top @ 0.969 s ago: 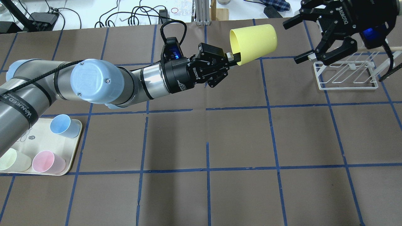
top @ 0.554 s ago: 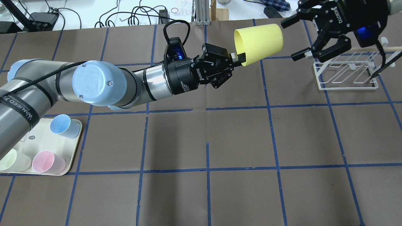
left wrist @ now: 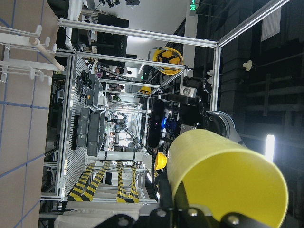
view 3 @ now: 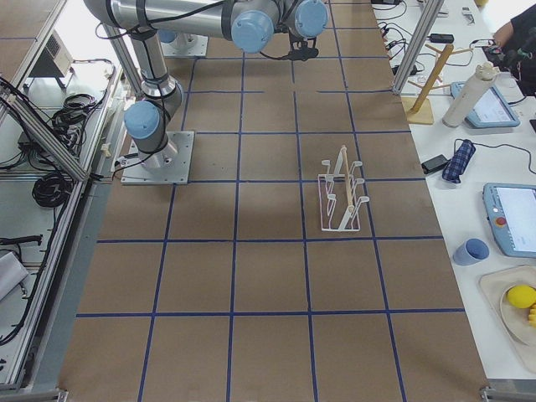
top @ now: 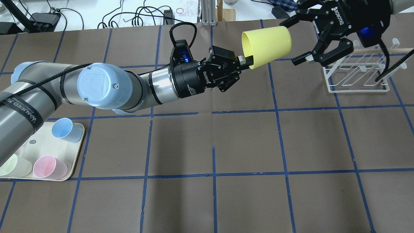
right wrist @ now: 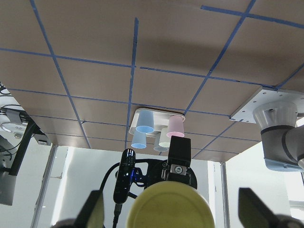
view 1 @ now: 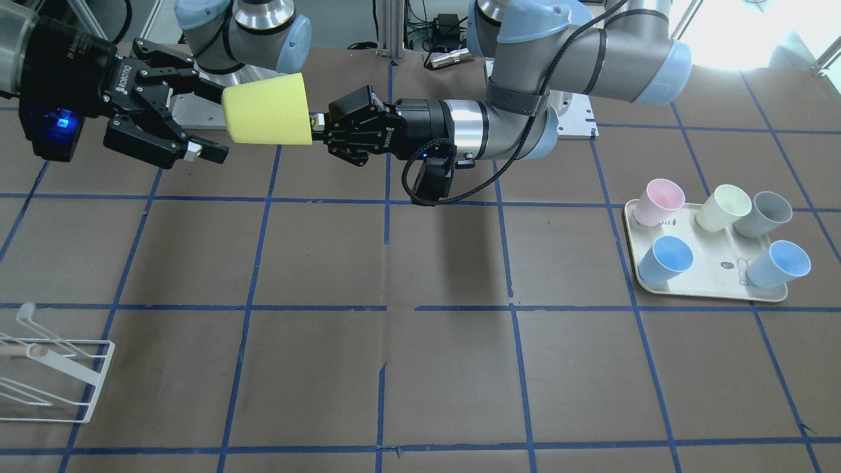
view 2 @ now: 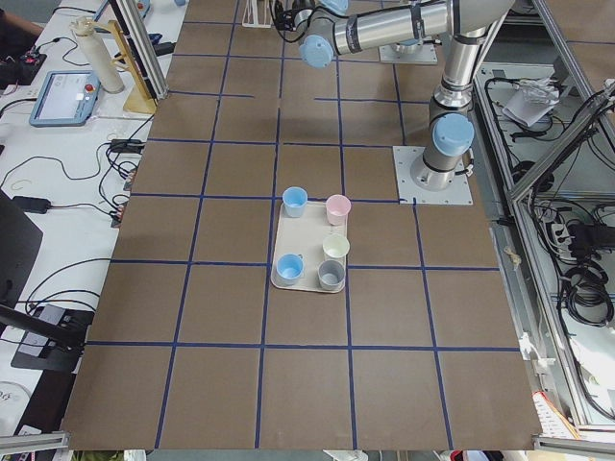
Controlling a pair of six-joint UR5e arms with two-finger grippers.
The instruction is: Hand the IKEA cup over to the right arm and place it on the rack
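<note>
The yellow IKEA cup (top: 266, 47) lies on its side in the air, mouth toward my left arm. My left gripper (top: 244, 61) is shut on its rim, one finger inside the mouth; it also shows in the front-facing view (view 1: 315, 121). My right gripper (top: 290, 41) is open, its fingers on either side of the cup's closed base (view 1: 266, 118), not closed on it. The right wrist view shows the cup's base (right wrist: 171, 209) between the spread fingers (right wrist: 92, 213). The white wire rack (top: 355, 77) stands on the table under the right gripper.
A cream tray (top: 77, 136) at the table's left near corner holds blue, pink, cream and grey cups (view 1: 663, 253). Cables and tools lie beyond the table's far edge (top: 129, 14). The rack's wooden peg (top: 401, 49) points right.
My left arm held the cup almost still. My right gripper moved left, still open, so its fingers now flank the cup's base.
</note>
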